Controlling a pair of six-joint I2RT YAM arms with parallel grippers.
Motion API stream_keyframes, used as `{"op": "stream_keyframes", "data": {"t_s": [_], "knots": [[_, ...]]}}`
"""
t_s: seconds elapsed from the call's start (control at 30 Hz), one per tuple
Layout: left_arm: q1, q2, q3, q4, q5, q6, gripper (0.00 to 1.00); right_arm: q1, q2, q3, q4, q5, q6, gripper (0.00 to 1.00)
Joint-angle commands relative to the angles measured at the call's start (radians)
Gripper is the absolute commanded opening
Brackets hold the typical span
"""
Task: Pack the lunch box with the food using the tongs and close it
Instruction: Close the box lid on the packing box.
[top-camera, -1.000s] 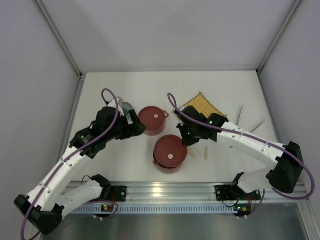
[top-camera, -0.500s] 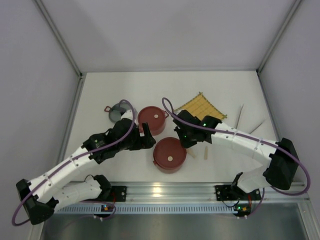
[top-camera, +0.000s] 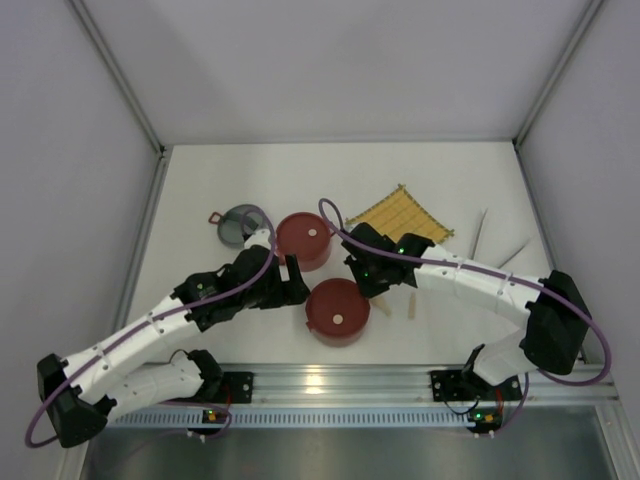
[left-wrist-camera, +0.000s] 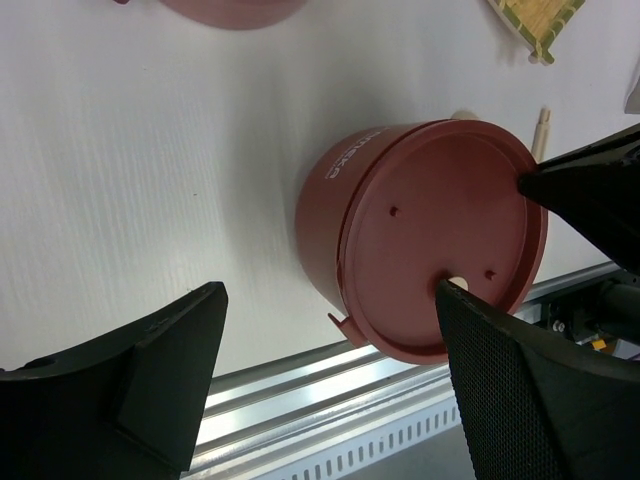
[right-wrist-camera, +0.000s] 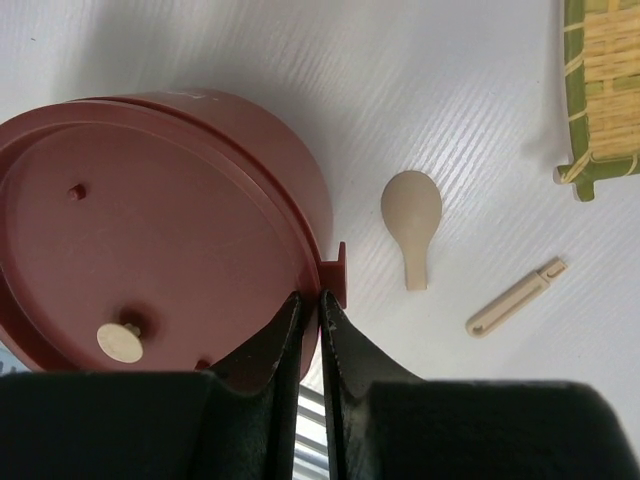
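Two lidded maroon tiers of the lunch box stand mid-table: the far one (top-camera: 305, 240) and the near one (top-camera: 337, 312). An open steel-lined bowl (top-camera: 238, 223) sits at the back left. My right gripper (right-wrist-camera: 310, 298) pinches the near lid's rim (right-wrist-camera: 300, 255) beside its small side tab, with only a thin slit between the fingertips. My left gripper (left-wrist-camera: 330, 300) stands wide open just left of the near tier (left-wrist-camera: 420, 240), touching nothing. The slim tongs (top-camera: 479, 233) lie at the far right. No food shows in any view.
The yellow woven mat (top-camera: 400, 215) lies behind my right arm. A beige spoon (right-wrist-camera: 411, 215) and a beige stick (right-wrist-camera: 515, 298) lie right of the near tier. An aluminium rail (top-camera: 330, 380) runs along the table's front edge.
My left arm has swung from the back-left bowl to the near tier's left side, uncovering that bowl. The right gripper has stayed at the near lid's rim, and the tier has not visibly moved.
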Motion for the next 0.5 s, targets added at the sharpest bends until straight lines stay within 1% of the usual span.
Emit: {"op": "stream_keyframes", "data": {"t_s": [0.0,0.03,0.1,0.27,0.47], "knots": [[-0.006,-0.003,-0.019,0.054,-0.025,-0.016,0.9,0.014,0.02,0.02,0.052,0.0,0.006,0.11],[-0.006,-0.002,-0.021,0.055,-0.025,-0.016,0.9,0.014,0.02,0.02,0.053,0.002,0.006,0.12],[-0.006,0.0,-0.028,0.058,-0.024,-0.014,0.9,0.014,0.026,0.02,0.058,0.006,0.006,0.17],[-0.011,0.041,-0.053,0.081,-0.004,-0.01,0.9,0.015,0.043,0.001,0.066,0.011,0.01,0.2],[-0.04,0.067,-0.097,0.118,-0.025,-0.025,0.89,0.017,0.035,-0.025,0.08,0.012,0.022,0.23]]}}
